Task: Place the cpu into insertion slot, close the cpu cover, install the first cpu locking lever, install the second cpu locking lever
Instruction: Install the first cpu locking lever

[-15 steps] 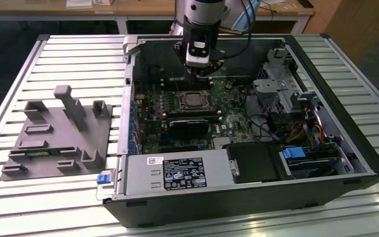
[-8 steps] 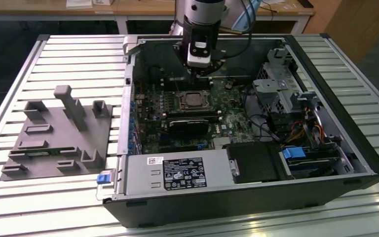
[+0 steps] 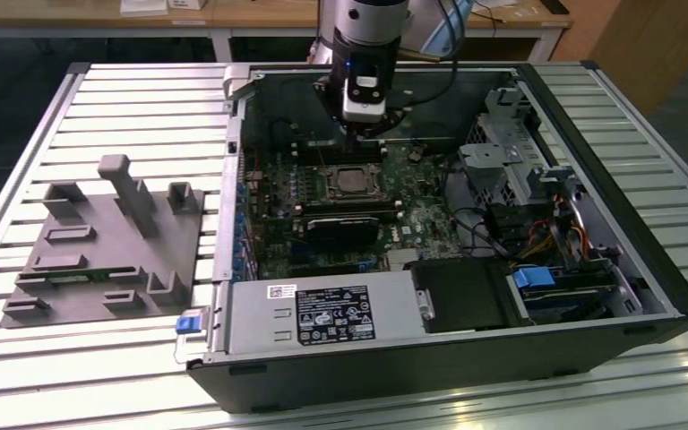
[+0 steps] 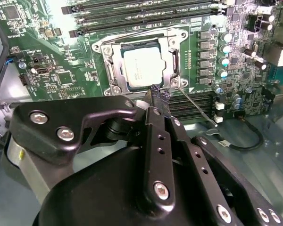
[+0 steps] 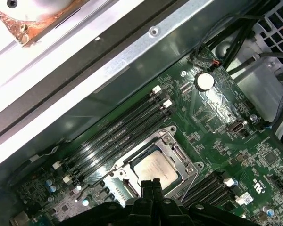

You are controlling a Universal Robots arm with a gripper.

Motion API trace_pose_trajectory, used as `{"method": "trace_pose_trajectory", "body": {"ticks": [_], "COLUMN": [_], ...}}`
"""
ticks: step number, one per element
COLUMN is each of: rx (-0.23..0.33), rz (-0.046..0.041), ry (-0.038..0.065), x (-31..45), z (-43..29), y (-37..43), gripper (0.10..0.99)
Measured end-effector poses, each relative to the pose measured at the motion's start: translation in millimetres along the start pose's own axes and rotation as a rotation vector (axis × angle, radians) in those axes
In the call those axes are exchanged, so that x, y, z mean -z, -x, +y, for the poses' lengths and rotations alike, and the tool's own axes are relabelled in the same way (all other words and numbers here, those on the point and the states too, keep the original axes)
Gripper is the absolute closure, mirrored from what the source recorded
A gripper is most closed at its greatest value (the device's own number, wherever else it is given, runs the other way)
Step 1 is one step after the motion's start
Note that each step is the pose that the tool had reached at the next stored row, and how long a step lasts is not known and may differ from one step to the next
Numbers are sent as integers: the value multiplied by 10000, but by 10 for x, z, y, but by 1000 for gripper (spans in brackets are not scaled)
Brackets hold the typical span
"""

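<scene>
The cpu point(image 4: 141, 66) point(image 5: 154, 169) lies flat in the insertion slot point(image 3: 347, 182) on the green board, its silver top showing. The cpu cover point(image 4: 169, 59) point(image 5: 173, 151) is down around it, framing the chip. One thin wire locking lever point(image 4: 132, 34) runs along a socket edge. The other lever point(image 4: 198, 106) point(image 5: 185, 187) angles away from a socket corner. My gripper point(image 4: 158, 94) point(image 5: 151, 186) point(image 3: 368, 134) hangs just above that corner, black fingers pressed together with nothing between them.
Long black memory slots point(image 4: 132, 9) flank the socket. In the exterior view, a black block point(image 3: 344, 231) sits in front of the socket, drive bays and cables point(image 3: 523, 179) fill the exterior view's right, and a grey fixture point(image 3: 105, 242) stands outside the case on its left.
</scene>
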State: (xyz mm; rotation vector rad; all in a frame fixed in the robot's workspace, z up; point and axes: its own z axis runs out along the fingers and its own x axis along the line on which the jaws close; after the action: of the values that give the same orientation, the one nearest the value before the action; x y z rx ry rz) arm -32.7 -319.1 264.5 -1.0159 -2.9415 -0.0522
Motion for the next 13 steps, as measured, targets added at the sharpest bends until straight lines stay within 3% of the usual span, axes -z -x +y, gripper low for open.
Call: {"method": "trace_pose_trajectory", "body": {"ticks": [13], "rx": [724], "rz": [9], "ry": [-23], "x": [0], "z": [0], "y": [0], "gripper": [980]}}
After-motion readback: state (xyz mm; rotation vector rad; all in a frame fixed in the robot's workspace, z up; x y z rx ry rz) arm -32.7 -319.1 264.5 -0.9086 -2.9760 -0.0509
